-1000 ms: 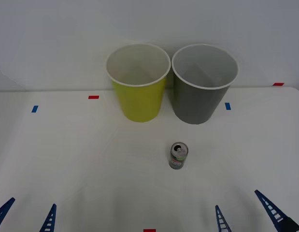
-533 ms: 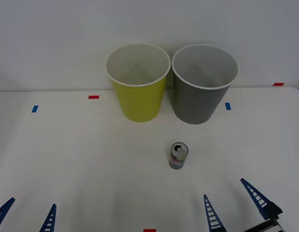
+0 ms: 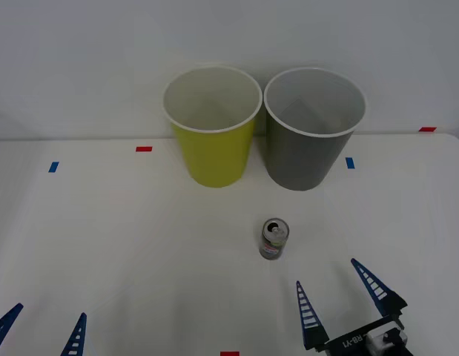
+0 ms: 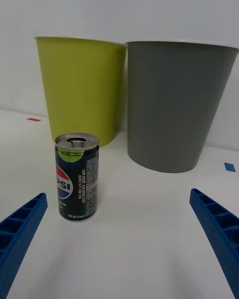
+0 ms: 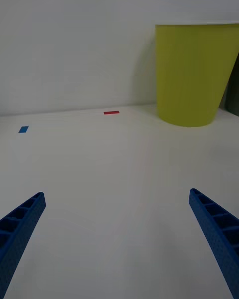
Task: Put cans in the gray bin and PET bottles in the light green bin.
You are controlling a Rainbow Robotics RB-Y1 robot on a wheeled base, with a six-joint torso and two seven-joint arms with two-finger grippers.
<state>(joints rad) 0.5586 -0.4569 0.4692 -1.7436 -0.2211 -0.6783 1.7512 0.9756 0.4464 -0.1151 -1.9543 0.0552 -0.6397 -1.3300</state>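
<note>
A small dark can [image 3: 273,239] with a silver top stands upright on the white table, in front of the two bins; the right wrist view shows its blue-black label [image 4: 76,176]. The light green bin [image 3: 212,126] stands at the back, left of the gray bin [image 3: 314,127]; both are seen close behind the can, light green bin [image 4: 79,87] and gray bin [image 4: 175,104]. My right gripper [image 3: 338,294] is open, near and a little right of the can, not touching it. My left gripper [image 3: 42,330] is open at the near left edge, facing the light green bin [image 5: 195,74].
Small red tape marks [image 3: 143,149] and blue tape marks [image 3: 53,167] lie on the table [image 3: 125,237]. A plain wall rises right behind the bins. Open table surface spreads to the left of the can.
My right gripper has moved forward and to the left, closer to the can. The can, the bins and the left gripper have stayed put.
</note>
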